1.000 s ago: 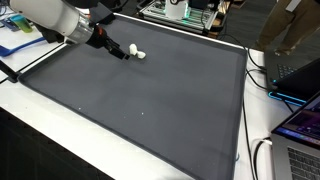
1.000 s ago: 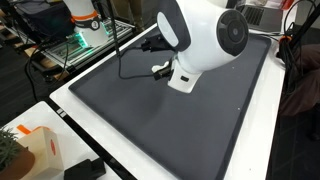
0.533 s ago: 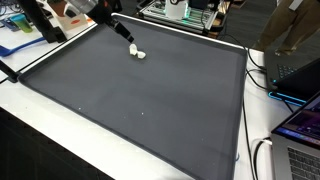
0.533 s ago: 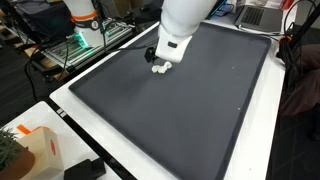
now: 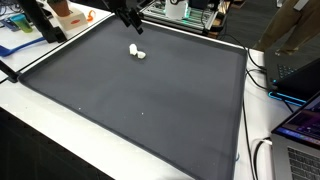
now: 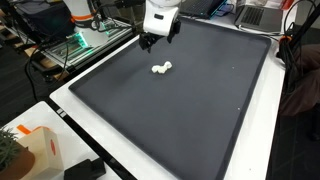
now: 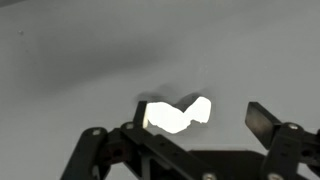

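One small white lumpy object (image 6: 160, 69) lies alone on the single dark grey mat (image 6: 205, 115), towards one end. The one black gripper (image 6: 148, 42) hangs above it, clear of it, its two fingers (image 7: 262, 120) spread apart and empty; the wrist view shows the lump (image 7: 178, 113) between them

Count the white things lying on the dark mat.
1. The small white lump lies on the mat toward one edge, apart from the open gripper above it. Nothing in view could hide another.
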`<state>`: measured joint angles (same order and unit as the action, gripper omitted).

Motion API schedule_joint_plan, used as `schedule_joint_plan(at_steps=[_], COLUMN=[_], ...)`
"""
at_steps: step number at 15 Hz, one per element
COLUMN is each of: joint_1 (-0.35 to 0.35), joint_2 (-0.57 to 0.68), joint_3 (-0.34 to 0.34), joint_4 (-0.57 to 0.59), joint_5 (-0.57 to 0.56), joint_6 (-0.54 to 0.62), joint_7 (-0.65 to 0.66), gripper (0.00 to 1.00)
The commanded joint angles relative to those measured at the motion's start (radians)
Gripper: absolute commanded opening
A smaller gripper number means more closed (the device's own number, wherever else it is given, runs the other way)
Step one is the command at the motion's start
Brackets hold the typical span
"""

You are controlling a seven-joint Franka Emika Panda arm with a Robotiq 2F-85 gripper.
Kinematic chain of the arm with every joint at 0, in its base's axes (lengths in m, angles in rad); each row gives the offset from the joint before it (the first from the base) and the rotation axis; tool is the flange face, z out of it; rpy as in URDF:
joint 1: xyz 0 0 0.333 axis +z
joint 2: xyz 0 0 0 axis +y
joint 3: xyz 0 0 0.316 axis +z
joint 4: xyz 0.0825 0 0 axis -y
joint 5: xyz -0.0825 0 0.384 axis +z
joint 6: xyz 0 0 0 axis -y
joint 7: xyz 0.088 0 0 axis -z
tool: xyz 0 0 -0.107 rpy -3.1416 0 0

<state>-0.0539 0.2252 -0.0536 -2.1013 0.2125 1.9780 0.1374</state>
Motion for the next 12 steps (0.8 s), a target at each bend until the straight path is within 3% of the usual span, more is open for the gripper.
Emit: schedule_joint_plan(at_steps=[1,4,9,12], joint_1=[0.005,0.012,0.034,0.053], joint_2=[-0.013,-0.086,-0.219,-0.271], joint_3=[0.0,0.002,0.021,0.038], joint_4=[-0.022,-0.148,-0.418,-0.536], joint_5=[-0.006,-0.004,0.018,-0.024], joint_6=[0.019,0.132,0.507,0.703], joint_7=[0.018,0.01,0.033,0.113], gripper=[1.0,1.0,1.0,1.0])
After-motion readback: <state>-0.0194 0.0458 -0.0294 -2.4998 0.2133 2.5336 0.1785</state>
